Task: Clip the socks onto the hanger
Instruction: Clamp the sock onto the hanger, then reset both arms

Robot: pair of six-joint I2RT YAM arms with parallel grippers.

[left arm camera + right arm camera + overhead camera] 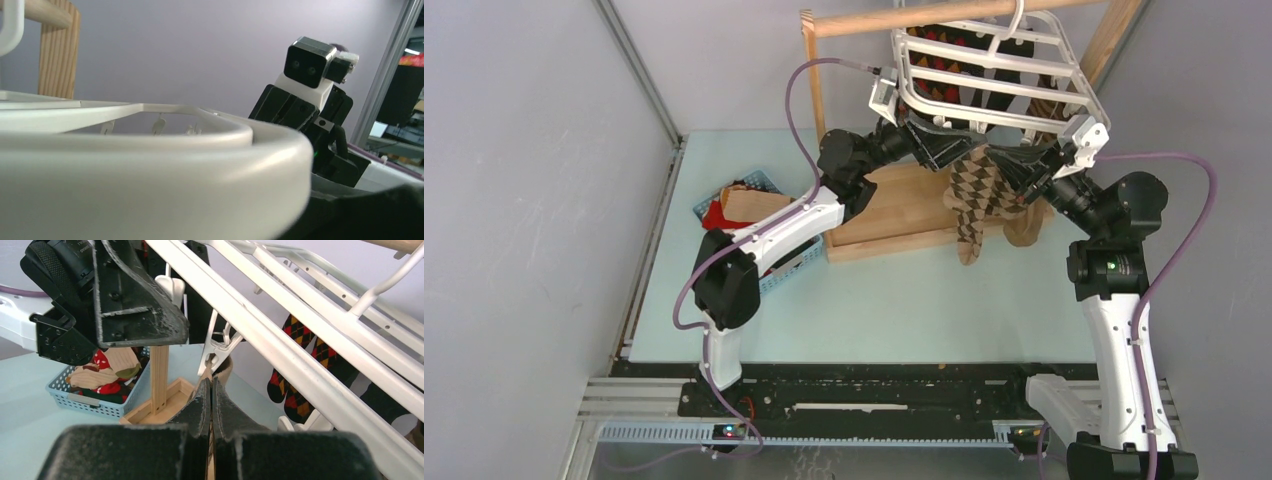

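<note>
The white hanger [1084, 135] hangs from the wooden rail; its rim fills the left wrist view [150, 190] and its bars cross the right wrist view [280, 350]. My right gripper [1024, 175] [211, 382] is shut on a brown argyle sock [974, 190], whose tan edge [222, 371] sits just below a white clip [215, 347]. My left gripper [944, 140] [187, 315] is at the hanger's near edge, its fingers on either side of that clip's handle. Red-orange-black argyle socks [295, 330] [944, 45] hang clipped farther back. A plain tan sock [1024, 228] hangs beside the brown one.
A small blue basket [764, 180] [85, 397] with several socks sits left of the wooden stand's base [894, 215]. The wooden rail [904, 17] runs above. Grey walls enclose the pale table on the left and back.
</note>
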